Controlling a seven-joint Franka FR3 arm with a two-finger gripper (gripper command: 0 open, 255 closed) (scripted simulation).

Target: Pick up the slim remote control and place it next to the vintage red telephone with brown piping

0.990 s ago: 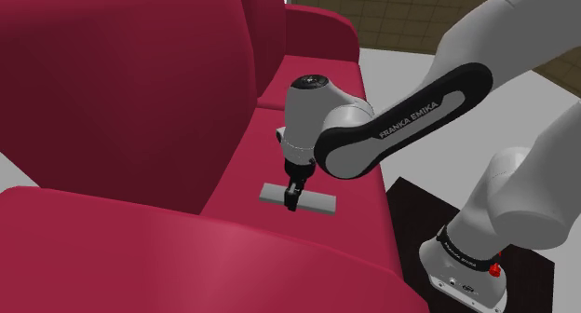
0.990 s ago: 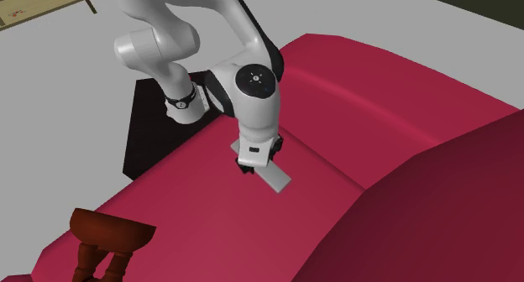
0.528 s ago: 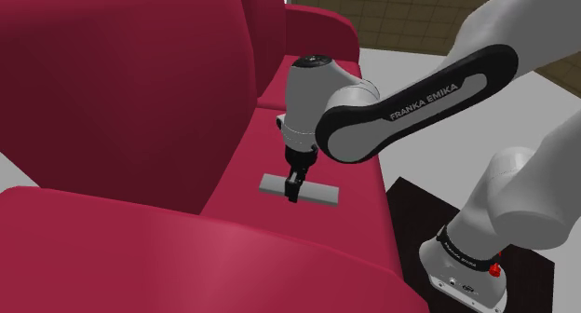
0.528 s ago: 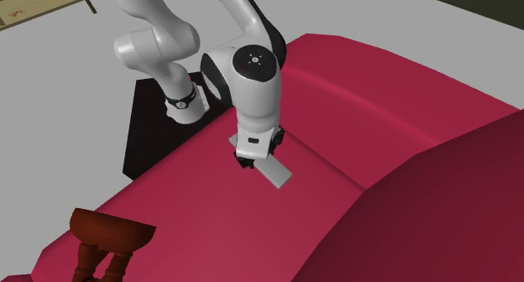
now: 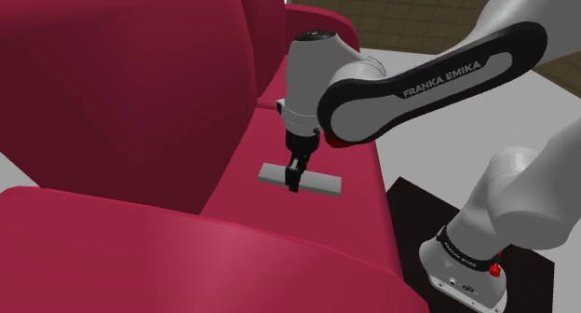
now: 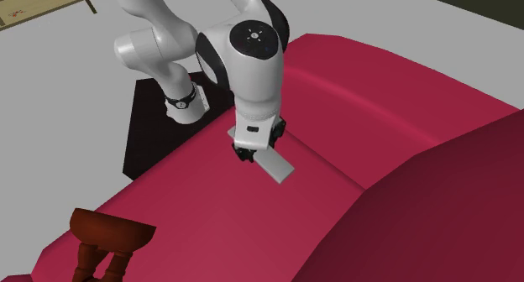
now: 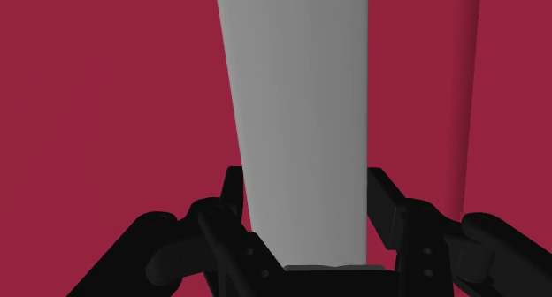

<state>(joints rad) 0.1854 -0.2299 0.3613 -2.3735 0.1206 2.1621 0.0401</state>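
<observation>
A slim, flat grey remote (image 5: pixel 322 182) hangs level a little above the red sofa seat (image 5: pixel 321 78), and my black gripper (image 5: pixel 295 175) is shut on its middle from above. In the second exterior view the remote (image 6: pixel 278 168) sticks out beyond the gripper (image 6: pixel 252 154), towards the sofa back. In the wrist view the fingers (image 7: pixel 233 194) clasp the long edges of the remote (image 7: pixel 301 110), with red cushion behind it. The dark red-brown telephone (image 6: pixel 107 238) stands at the near end of the seat in the second exterior view's lower left, well apart from the gripper.
The tall red backrest (image 5: pixel 121 88) rises at the shoulder view's left, and a red armrest (image 5: pixel 168 255) lies across the near side. My stand's dark box (image 5: pixel 526 278) sits on the grey floor (image 6: pixel 59 96) beside the sofa.
The gripper has risen with the remote clasped in it, lifting it off the seat cushion. The upper arm has swung higher. The telephone has not moved.
</observation>
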